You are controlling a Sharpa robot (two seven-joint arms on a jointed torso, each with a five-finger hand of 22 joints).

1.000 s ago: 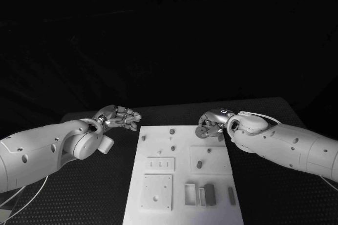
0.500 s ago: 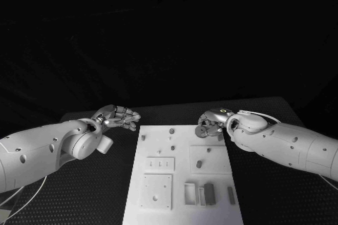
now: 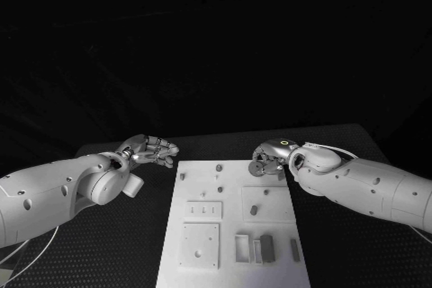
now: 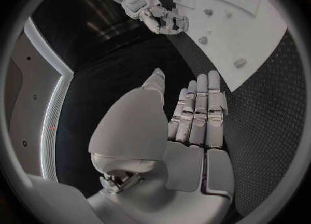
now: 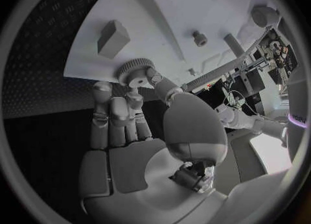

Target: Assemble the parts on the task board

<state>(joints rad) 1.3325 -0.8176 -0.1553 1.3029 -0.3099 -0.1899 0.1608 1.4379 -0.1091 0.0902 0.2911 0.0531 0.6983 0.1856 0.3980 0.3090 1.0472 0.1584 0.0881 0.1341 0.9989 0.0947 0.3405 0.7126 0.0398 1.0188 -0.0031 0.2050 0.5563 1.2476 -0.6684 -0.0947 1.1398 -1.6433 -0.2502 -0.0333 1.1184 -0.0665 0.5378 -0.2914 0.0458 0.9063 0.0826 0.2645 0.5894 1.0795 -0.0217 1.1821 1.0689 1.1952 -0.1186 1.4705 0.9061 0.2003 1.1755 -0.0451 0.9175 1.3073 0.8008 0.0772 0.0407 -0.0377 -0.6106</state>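
The right hand (image 3: 267,158) grasps a small toothed gear (image 5: 134,70) between thumb and fingertips, just above the far right corner of the task board (image 3: 230,238). The left hand (image 3: 151,150) hangs released, fingers apart and holding nothing, over the black tabletop (image 3: 360,250) just beyond the board's far left corner. Several small parts (image 3: 253,210) lie on the board.

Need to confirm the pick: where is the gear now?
Head view: the gear is pinched in the right hand, over the task board's far right corner.
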